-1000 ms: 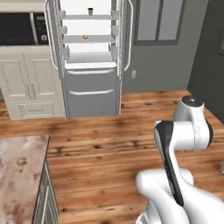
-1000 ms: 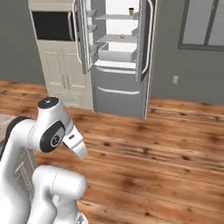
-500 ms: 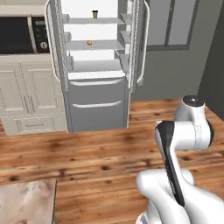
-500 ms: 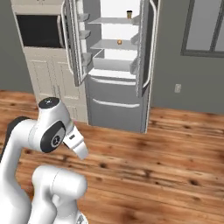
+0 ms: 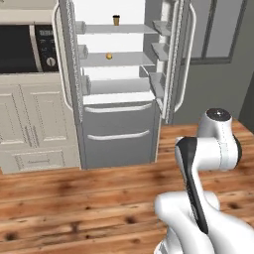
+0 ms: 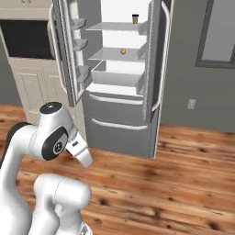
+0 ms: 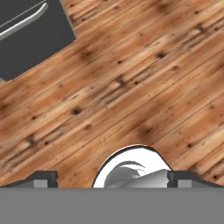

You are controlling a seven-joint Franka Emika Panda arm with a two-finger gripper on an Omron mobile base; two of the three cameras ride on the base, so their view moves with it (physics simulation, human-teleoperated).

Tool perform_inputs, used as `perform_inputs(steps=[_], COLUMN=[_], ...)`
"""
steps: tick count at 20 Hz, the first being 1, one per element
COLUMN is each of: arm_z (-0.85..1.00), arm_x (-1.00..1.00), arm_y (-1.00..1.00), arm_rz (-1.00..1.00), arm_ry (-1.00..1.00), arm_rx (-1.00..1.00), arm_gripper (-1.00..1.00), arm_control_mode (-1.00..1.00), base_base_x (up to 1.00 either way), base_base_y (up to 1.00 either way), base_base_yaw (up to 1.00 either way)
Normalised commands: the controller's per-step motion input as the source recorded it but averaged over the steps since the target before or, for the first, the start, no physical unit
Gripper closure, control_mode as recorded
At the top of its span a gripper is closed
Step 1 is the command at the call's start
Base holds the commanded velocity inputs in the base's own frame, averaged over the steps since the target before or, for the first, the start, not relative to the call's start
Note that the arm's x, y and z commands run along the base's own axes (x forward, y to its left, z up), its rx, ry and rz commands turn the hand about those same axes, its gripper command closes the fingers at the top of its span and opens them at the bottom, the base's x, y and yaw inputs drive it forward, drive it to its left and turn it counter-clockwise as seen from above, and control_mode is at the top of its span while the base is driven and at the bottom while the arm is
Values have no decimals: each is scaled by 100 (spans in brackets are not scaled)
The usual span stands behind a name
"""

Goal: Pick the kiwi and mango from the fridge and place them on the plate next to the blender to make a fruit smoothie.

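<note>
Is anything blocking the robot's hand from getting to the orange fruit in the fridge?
Nothing visible blocks it. The fridge doors stand wide open, and the mango sits alone on a middle shelf. The open gripper points at bare wood floor, apart from the fridge. A brown cup stands on the shelf above.

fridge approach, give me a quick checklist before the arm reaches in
1. Fridge doors open: ok, both upper doors stand wide in the two base views.
2. Mango located: ok, a small orange fruit sits on the middle shelf.
3. Kiwi located: cannot tell, no brown ball is visible on the shelves.
4. Obstacle check: ok, the brown cup stands one shelf above the mango, apart from it.
5. Hand open and empty: ok, its tips stand wide over the wooden floor.
6. Within reach of the shelves: not ok, bare floor separates base from fridge.
</note>
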Motion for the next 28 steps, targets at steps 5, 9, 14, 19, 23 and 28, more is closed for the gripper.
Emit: perform_inputs(steps=[5,9,14,19,23,28], arm_z=[0,0,0,0,0,0], arm_x=[0,0,0,0,0,0], arm_y=[0,0,0,0,0,0], arm_rz=[0,0,0,0,0,0], arm_ry=[0,0,0,0,0,0], arm_rx=[0,0,0,0,0,0], arm_gripper=[-100,-100,-100,-100,-100,-100], arm_control_mode=[100,100,100,100,100,100], base_base_x=[75,71,74,74,74,74], base_base_y=[23,40,39,27,18,20], base_base_yaw=[0,0,0,0,0,0])
